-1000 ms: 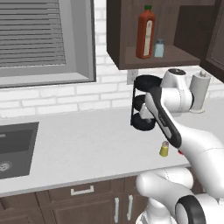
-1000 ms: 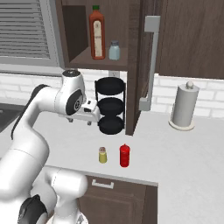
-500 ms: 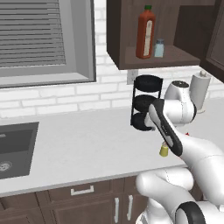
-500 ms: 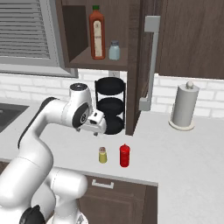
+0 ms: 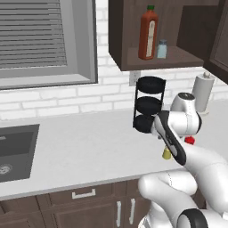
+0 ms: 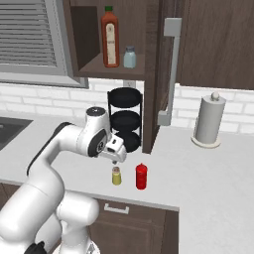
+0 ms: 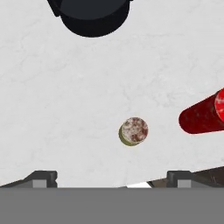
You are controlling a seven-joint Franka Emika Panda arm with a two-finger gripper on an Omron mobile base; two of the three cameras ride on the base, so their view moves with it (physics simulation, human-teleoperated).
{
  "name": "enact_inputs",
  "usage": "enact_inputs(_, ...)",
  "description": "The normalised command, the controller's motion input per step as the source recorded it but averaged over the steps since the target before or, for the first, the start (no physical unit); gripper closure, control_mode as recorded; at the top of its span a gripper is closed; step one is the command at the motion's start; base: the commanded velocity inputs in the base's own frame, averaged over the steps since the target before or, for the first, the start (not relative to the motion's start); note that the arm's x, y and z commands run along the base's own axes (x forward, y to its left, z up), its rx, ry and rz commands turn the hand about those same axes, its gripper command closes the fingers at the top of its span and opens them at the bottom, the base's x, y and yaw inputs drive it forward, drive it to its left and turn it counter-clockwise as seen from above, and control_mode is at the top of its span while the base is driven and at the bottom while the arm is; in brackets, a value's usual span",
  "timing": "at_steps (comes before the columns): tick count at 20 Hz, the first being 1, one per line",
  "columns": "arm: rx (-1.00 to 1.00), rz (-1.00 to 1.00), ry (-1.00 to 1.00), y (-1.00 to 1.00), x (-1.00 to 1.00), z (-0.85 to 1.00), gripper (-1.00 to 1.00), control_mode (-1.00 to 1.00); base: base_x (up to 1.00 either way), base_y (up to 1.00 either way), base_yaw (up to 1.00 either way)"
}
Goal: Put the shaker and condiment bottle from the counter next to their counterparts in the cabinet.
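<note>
1. Yellow-green shaker [image 6: 116,175] stands upright near the counter's [image 6: 208,173] front edge, directly under the gripper [image 6: 115,157], whose jaws are spread wide and empty. An off-centre descent could knock it over.
2. Just to its right stands the red bottle [image 6: 141,176]; a finger might clip it.
3. Farther back, the black rack [image 6: 125,119] could catch the arm.
4. Farthest, the cabinet [image 6: 111,67] holds the tall bottle [image 6: 110,37] and blue shaker [image 6: 129,57], easily bumped during placing.
</note>
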Motion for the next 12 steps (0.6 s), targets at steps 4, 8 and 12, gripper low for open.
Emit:
enact_inputs(4,0.0,-0.07,0.0,-0.13,0.0,-0.34,-1.0,-1.0,0.0,0.0,0.0)
enact_inputs(8,0.0,-0.06,0.0,-0.11,0.0,-0.31,-1.0,-1.0,0.0,0.0,0.0)
enact_inputs(12,0.0,-0.06,-0.01,-0.14,0.0,-0.33,-1.0,-1.0,0.0,0.0,0.0)
